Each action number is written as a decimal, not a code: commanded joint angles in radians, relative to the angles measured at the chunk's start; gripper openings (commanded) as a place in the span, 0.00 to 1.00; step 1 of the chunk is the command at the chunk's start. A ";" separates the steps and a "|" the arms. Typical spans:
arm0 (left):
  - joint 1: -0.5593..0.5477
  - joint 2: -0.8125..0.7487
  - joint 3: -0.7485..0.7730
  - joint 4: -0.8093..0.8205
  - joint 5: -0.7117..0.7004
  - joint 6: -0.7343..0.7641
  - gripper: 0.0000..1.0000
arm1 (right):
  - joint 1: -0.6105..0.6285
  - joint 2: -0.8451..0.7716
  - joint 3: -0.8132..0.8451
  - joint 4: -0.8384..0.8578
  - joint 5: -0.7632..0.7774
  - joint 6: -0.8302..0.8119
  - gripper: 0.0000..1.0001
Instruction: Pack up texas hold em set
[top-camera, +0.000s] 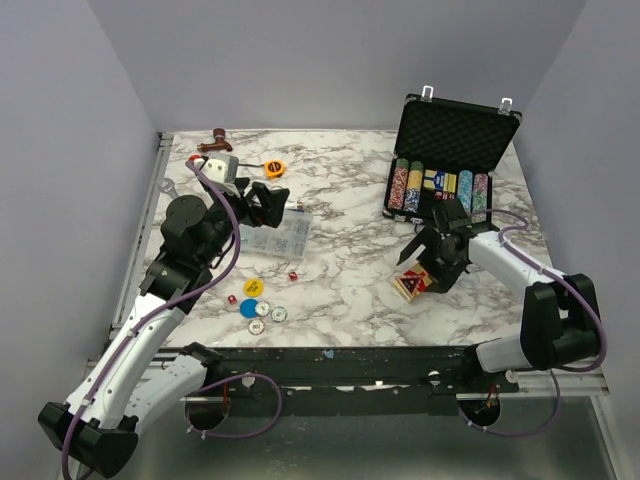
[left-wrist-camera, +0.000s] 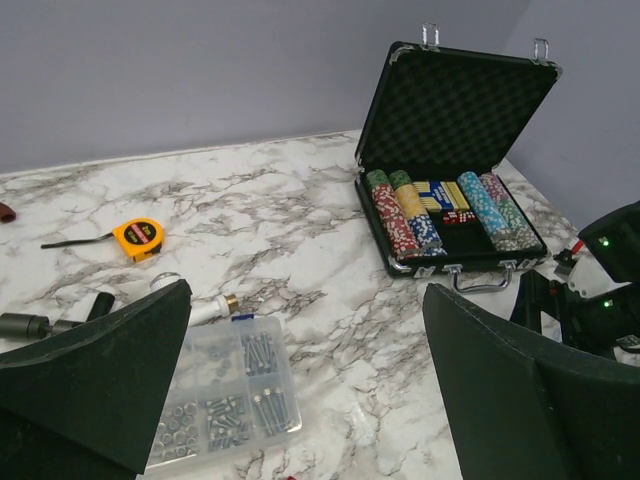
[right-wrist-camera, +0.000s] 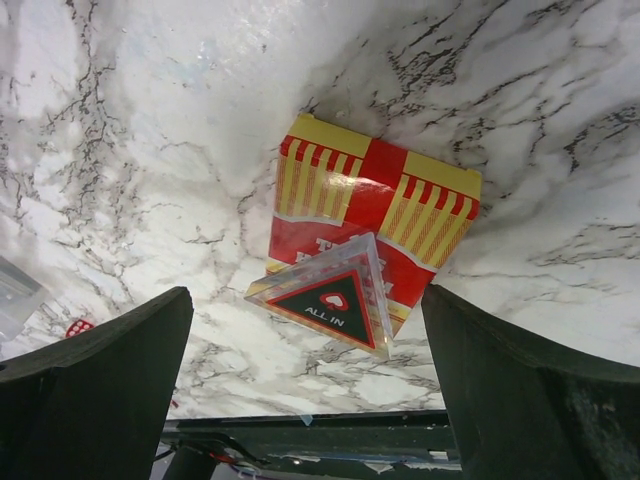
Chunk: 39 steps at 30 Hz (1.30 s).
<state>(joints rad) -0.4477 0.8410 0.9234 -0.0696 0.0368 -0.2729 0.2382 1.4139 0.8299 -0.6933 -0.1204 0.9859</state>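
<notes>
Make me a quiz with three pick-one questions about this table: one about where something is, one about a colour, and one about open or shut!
1. Where does the clear triangular ALL IN marker lie?
A) on the red-and-yellow card box
B) in a blue bowl
C) on a wooden chair

2. What colour is the small tape measure?
A) green
B) yellow
C) purple

3. How is the black foam-lined case?
A) shut and latched
B) upside down
C) open, lid upright

Answers:
1 A, the marker rests on the box's top face.
2 B, its shell is yellow.
3 C, the rows of poker chips inside show.
</notes>
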 joint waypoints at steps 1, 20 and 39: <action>-0.006 -0.008 0.008 -0.004 -0.008 0.011 0.99 | 0.016 0.031 0.025 0.049 -0.006 0.005 1.00; -0.006 -0.016 0.006 -0.005 -0.012 0.008 0.99 | 0.208 0.117 0.190 -0.179 0.326 0.103 1.00; -0.007 -0.039 0.002 -0.001 -0.009 -0.002 0.99 | 0.152 0.143 0.053 -0.127 0.319 0.393 0.91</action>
<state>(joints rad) -0.4477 0.8162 0.9234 -0.0696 0.0368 -0.2737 0.3943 1.5764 0.9512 -0.8913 0.1654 1.2999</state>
